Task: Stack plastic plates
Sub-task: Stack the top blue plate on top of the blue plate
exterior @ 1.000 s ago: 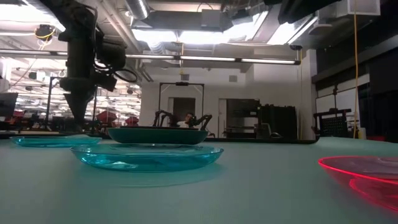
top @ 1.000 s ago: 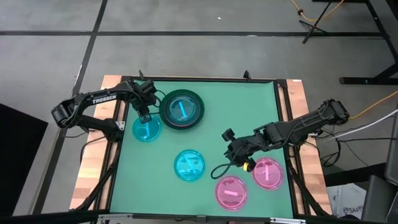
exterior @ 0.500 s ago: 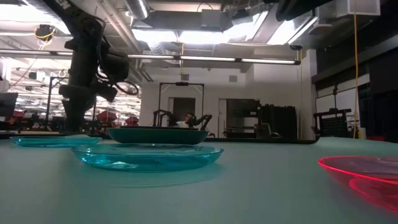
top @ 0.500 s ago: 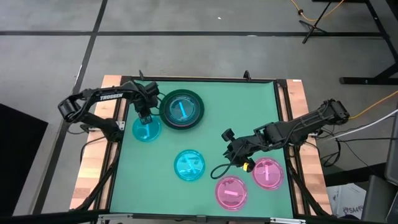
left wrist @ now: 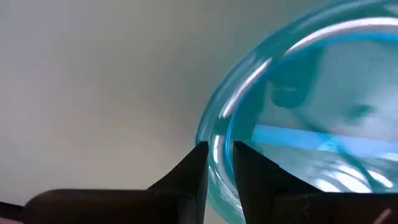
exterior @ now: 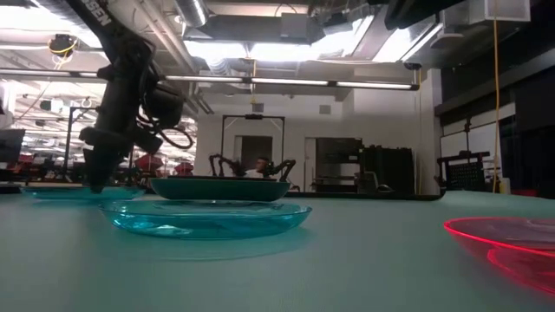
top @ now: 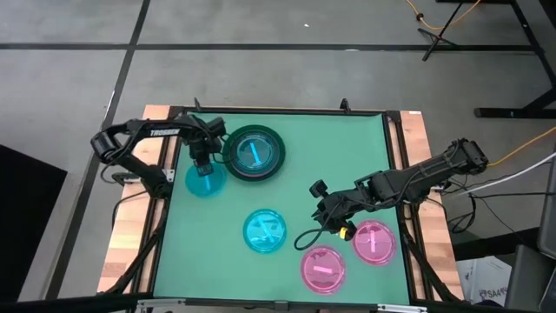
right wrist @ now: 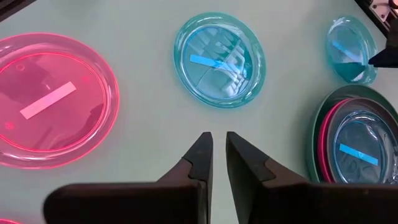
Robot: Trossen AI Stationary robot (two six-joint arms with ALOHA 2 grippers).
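Observation:
A small translucent cyan plate (top: 207,182) lies flat on the green mat at the far left, and my left gripper (top: 201,166) is part open at its far rim. Right of it stands a stack (top: 254,152): a dark green plate with a pink one and a cyan one inside. A second cyan plate (top: 264,231) lies mid-table. Two translucent pink plates (top: 323,269) (top: 374,243) lie near right. My right gripper (top: 323,214) is part open and empty above the mat, between the mid-table cyan plate and the pink plates. My left gripper has the cyan plate's rim (left wrist: 219,163) between its two fingers, one inside the rim and one outside. In the low view the fingers (exterior: 94,178) come from above, slanting down. The plate (exterior: 65,193) still lies on the mat.
The mat's raised black frame (top: 174,111) runs close behind my left arm. Open mat lies across the far right and the middle. Wooden table edges (top: 130,252) flank the mat on both sides.
My left gripper has come down onto the small cyan plate's far rim and has tilted a little. Its arm has lowered a little. The plates and my right arm have stayed where they were.

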